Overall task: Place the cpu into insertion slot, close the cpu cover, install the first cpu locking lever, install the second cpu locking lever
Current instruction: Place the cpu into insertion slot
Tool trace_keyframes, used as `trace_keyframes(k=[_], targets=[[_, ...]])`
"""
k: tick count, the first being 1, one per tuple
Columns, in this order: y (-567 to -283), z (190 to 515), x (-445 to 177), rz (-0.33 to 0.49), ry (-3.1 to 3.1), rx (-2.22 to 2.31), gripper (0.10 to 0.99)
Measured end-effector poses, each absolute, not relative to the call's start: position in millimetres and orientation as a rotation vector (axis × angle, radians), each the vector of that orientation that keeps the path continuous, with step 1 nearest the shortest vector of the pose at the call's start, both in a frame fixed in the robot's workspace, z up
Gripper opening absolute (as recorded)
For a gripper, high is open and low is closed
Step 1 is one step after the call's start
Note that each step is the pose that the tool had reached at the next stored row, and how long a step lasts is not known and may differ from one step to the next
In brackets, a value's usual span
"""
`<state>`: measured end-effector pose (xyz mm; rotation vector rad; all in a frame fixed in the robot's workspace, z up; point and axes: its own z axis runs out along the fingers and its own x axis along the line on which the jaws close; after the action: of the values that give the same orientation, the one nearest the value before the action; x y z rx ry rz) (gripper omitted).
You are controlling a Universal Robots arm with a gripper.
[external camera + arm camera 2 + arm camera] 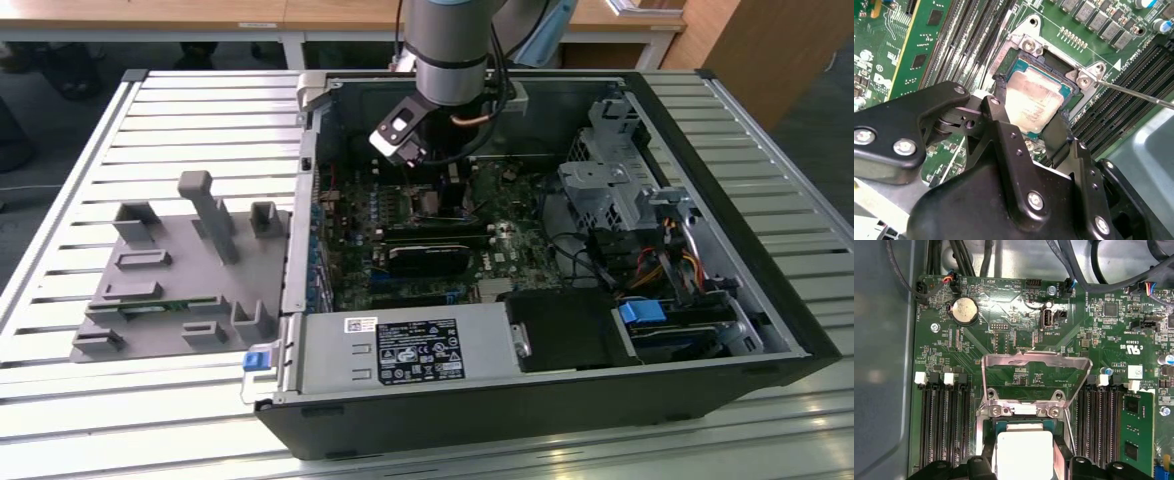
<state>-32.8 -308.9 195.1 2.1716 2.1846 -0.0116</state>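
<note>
Arm [451, 50] comes in from the far side of the worktop [160, 400] and reaches steeply down into the open computer case [747, 330]. Its wrist is low over the far half of the circuit board [1019, 305]. In the exterior view a grey fixture [174, 270] lies on the slats to the left of the case, well apart from the arm.

Jaws point down at the socket [1026, 45]. They are open around the chip [1031, 102], with the black fingers [991, 112] beside two opposite edges. The chip's pale metal top faces up and looks about level. It sits within the socket frame; whether it is fully seated cannot be told.

Cover [1034, 357] is swung up and stands open on its hinge at the socket's edge, with green board showing through its window. A thin metal lever [1141, 96] sticks out beside one socket corner, unlatched. Memory slots [941, 430] flank the socket on both sides. A coin battery [964, 309] sits further off on the board.
</note>
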Motion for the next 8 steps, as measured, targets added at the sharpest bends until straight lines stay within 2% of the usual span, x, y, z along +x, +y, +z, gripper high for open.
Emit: trace_keyframes(k=[8], targets=[[-309.2,196.1,-32.9,-0.013,2.160,2.197,0.533]])
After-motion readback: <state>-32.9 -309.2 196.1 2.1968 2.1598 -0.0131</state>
